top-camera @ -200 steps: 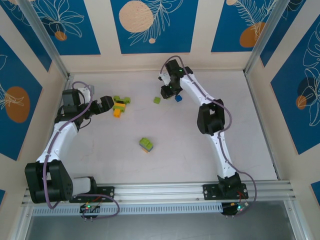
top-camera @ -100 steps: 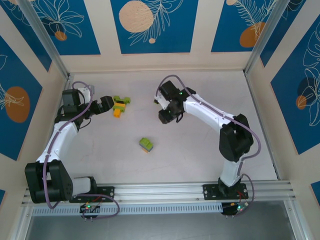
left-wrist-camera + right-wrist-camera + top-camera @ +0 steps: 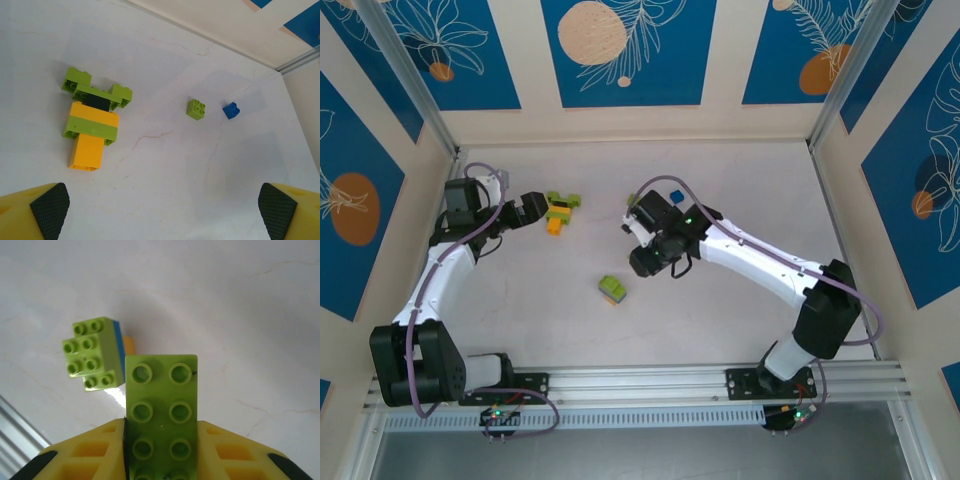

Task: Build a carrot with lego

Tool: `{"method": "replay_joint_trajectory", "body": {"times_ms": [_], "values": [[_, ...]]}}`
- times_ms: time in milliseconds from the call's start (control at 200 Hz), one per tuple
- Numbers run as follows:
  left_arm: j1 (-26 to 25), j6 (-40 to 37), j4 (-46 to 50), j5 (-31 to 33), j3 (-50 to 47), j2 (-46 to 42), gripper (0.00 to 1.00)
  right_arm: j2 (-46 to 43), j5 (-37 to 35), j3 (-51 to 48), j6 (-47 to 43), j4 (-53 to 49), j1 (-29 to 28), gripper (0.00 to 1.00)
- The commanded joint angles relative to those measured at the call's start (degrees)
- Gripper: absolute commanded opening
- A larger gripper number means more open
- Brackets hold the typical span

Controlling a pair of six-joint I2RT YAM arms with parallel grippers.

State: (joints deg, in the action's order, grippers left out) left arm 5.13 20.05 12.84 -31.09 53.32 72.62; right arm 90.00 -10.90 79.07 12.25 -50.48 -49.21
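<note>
Swinging back from the far edge, the right arm has brought its right hand (image 3: pixel 648 262) out to the middle of the worktop (image 3: pixel 740 330), while the left arm has kept its place. The right hand is clenched on a lime green brick (image 3: pixel 161 405), which juts forward from between the yellow fingers (image 3: pixel 90 455) with its studs facing the wrist camera. Just beyond its tip and to the left in that view lies a small stack (image 3: pixel 92 354), lime green on top with blue and orange showing at its side. From above, the stack (image 3: pixel 612 289) sits near the hand, on its near-left side and apart from it.

The left hand (image 3: pixel 162 212) is released, fingers spread wide, with the part-built carrot (image 3: pixel 92 122) lying flat just ahead of it on the left. A loose green brick (image 3: pixel 196 109) and a blue brick (image 3: pixel 230 110) lie farther off, close together, near the back wall (image 3: pixel 630 120).

Bare surface runs along the right side and the whole near strip up to the rail (image 3: pixel 650 385). Panel walls close the other three sides.
</note>
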Motion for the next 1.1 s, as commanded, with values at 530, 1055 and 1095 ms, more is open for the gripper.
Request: {"method": "replay_joint_trajectory", "body": {"times_ms": [530,1055,1095], "values": [[0.6,0.3,-0.3,-1.3,1.2,-0.6,1.0,7.5,2.4,6.1,1.6,0.5,-6.9,0.32],[0.6,0.1,-0.1,-1.2,1.2,-0.5,1.0,11.9,4.7,6.8,-1.1,4.0,-7.4,0.32],[0.6,0.1,-0.2,-1.2,1.2,-0.5,1.0,12.3,4.7,7.0,-1.2,3.9,-7.3,0.32]]}}
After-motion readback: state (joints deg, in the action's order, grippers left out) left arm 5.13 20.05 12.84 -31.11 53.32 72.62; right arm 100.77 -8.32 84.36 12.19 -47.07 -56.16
